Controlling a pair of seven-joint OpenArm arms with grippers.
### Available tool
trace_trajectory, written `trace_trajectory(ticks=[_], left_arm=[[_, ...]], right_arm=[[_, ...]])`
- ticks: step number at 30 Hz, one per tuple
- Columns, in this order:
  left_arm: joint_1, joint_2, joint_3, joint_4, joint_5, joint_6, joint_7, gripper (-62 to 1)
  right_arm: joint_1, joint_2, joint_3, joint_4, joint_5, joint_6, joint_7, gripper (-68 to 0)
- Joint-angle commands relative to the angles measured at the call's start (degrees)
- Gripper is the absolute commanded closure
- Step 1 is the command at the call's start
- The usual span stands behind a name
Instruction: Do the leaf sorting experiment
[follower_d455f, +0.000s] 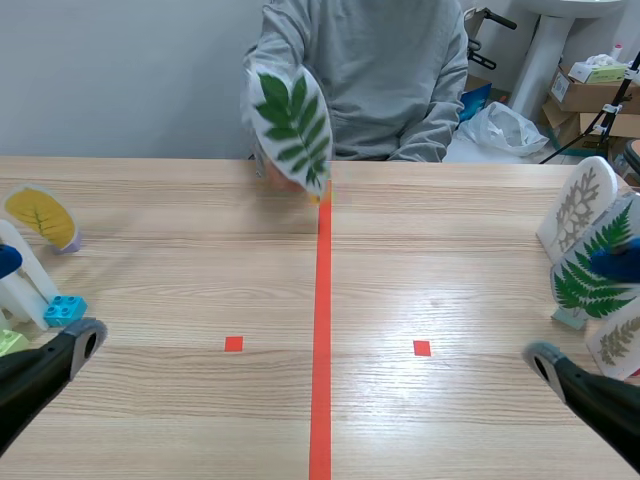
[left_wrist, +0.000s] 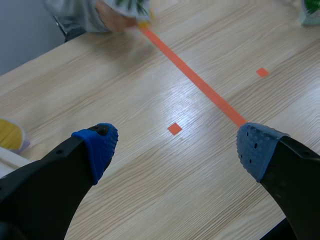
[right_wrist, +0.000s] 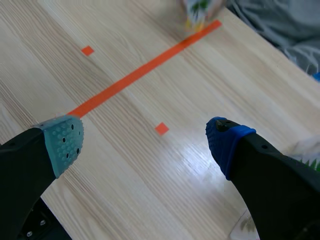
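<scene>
- At the upper middle of the scene view, the green leaf card (follower_d455f: 291, 128) stands tilted at the far end of the tape line (follower_d455f: 321, 330). A person (follower_d455f: 380, 70) across the table holds it from behind.
- Left gripper (left_wrist: 176, 145): fingers spread wide, nothing between them, low at the lower left corner.
- Right gripper (right_wrist: 145, 139): equally wide open and empty, at the lower right corner.
- At the left edge sits a yellow leaf card (follower_d455f: 42, 216). At the right edge stand a green fern card (follower_d455f: 593, 270) and a pale fern card (follower_d455f: 580, 205).
- Risks, as I judge them:
  - Reaching while the card is held could strike the person's hand.
  - The thin card may slip from the pads or topple.
  - The right arm's swing could knock over the fern cards beside it.
</scene>
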Motion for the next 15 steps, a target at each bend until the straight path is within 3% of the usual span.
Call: trace_trajectory(ticks=[1, 7, 15], left_arm=[[0.5, 0.0, 0.4, 0.7, -0.4, 0.1, -0.8, -51.2], [0.4, 0.0, 0.4, 0.7, -1.3, 0.1, -2.1, -51.2], [0.5, 0.0, 0.4, 0.7, -1.2, 0.1, -2.0, -51.2]], right_arm=[[1.4, 2.1, -1.3, -1.2, 0.8, 0.3, 0.6, -50.2], [2.5, 4.5, -4.0, -1.2, 3.1, 0.3, -0.7, -50.2], [2.5, 4.4, -4.0, -1.2, 3.9, 0.3, -0.6, -50.2]])
